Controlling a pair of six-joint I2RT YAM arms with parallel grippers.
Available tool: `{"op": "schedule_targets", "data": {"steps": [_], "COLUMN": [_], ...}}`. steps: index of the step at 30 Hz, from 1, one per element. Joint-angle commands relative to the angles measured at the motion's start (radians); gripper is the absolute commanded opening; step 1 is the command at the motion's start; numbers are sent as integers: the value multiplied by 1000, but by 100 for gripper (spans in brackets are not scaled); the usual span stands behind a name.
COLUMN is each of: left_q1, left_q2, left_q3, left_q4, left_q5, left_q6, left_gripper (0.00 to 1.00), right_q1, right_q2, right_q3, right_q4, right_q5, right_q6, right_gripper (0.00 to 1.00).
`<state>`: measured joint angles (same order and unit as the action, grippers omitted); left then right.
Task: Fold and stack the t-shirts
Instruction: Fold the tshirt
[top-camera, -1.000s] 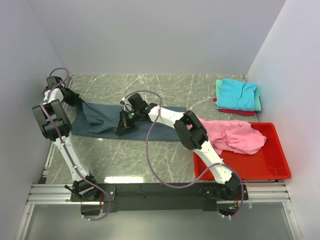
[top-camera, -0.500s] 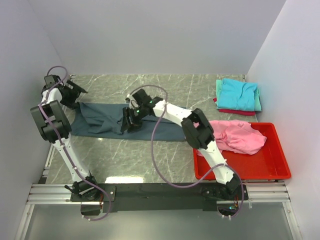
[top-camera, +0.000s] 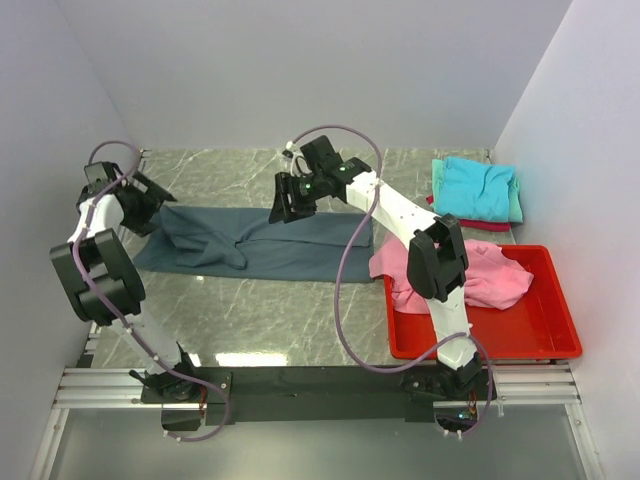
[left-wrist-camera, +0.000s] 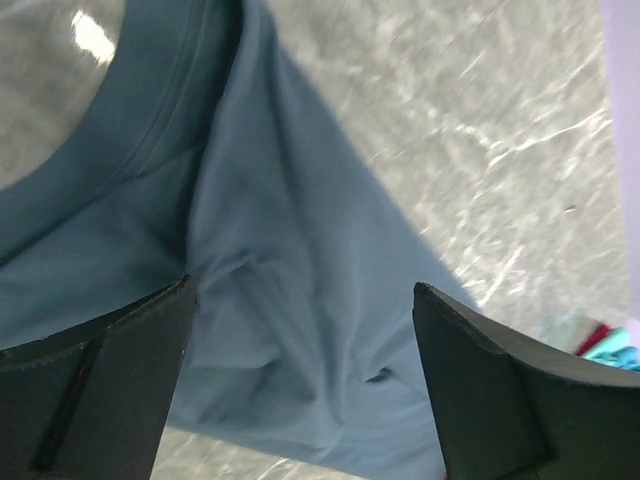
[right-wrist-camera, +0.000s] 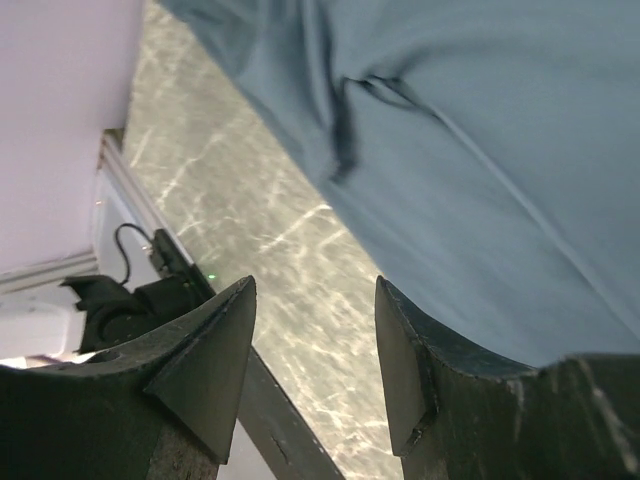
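I saw the blue-grey t-shirt (top-camera: 260, 245) lying long and flat on the table (top-camera: 280, 310). My left gripper (left-wrist-camera: 305, 290) hung wide open by its left end, holding nothing. My right gripper (right-wrist-camera: 315, 290) was open and empty too, by its far edge. The pink t-shirt (top-camera: 490, 275) drooped over the red bin (top-camera: 550, 340).

A dark slate blue-grey cloth t-shirt (top-camera: 270, 248) lies stretched lengthwise on the grey marbled worktop (top-camera: 280, 315). The left arm's fingers (top-camera: 158, 192) are at its left end, the right arm's fingers (top-camera: 279, 208) at its far edge. A pink cloth t-shirt (top-camera: 480, 275) spills over the red plastic bin (top-camera: 525, 328). A turquoise folded t-shirt (top-camera: 475, 187) tops the corner stack.
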<state>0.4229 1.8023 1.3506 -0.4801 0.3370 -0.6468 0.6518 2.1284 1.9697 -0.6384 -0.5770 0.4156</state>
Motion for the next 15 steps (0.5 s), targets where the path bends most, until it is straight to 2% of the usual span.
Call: {"op": "schedule_targets", "data": {"steps": [1, 9, 15], "left_q1": [-12, -22, -32], "left_q2": [-58, -84, -60], "left_q3": [-80, -116, -139], "left_q4": [-5, -8, 18], "left_q5": [-62, -108, -75], "left_q6": [55, 55, 50], "left_gripper": [95, 91, 79], "right_q1": [0, 0, 2], "right_q2": [-30, -53, -56], "right_q3": [-20, -74, -78], "right_q4": [-30, -6, -27], "right_q5": [22, 26, 46], "right_q6": [-24, -12, -31], "right_gripper": [58, 58, 57]}}
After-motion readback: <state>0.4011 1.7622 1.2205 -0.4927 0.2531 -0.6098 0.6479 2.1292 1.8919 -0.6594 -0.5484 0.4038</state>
